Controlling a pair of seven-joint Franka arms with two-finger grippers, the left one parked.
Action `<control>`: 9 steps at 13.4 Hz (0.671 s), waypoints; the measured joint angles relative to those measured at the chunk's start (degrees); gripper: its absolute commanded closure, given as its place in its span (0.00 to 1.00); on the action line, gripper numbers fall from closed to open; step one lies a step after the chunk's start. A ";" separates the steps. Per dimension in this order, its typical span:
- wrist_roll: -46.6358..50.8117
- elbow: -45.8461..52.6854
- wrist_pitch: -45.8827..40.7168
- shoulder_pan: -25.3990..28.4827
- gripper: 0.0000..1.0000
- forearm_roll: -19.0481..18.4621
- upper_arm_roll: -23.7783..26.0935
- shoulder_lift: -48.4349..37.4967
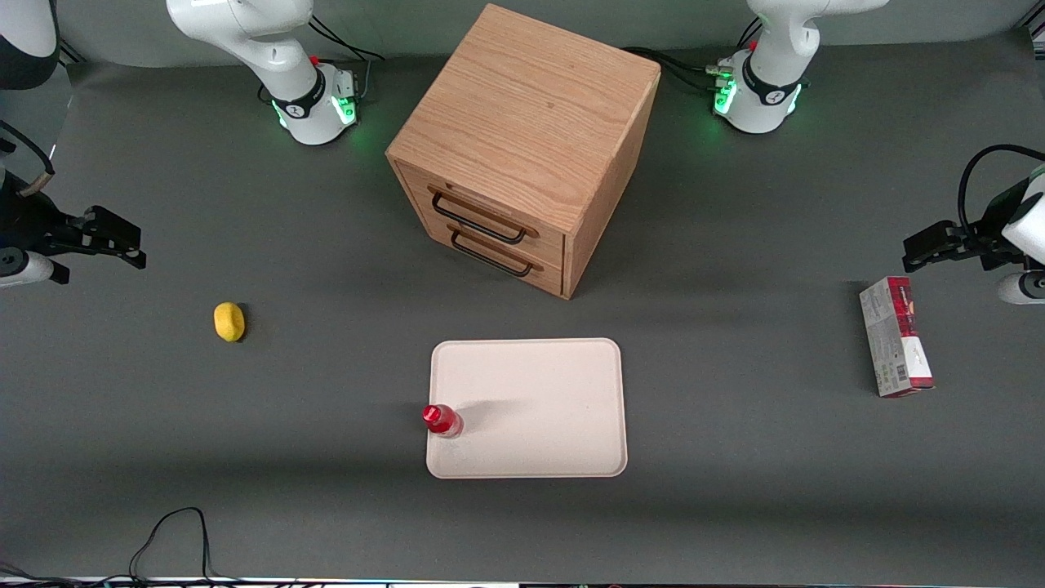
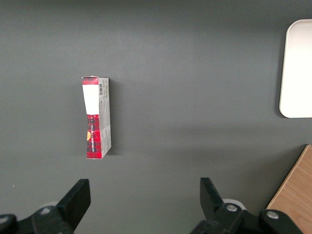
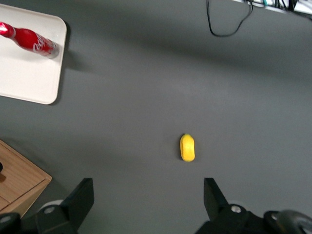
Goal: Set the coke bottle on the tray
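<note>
I judge the placing step done: the coke bottle stands upright on the tray, just inside the rim on the edge toward the working arm's end of the counter. My pincer hangs well away from the tray, above bare counter, fingers apart and holding nothing. I see no move left but to park the arm. The bottle is slim and red, with a red cap, white script lettering and a narrow neck.
</note>
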 measured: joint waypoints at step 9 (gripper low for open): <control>0.58 -2.68 0.52 -0.95 0.00 -0.02 -1.79 -1.47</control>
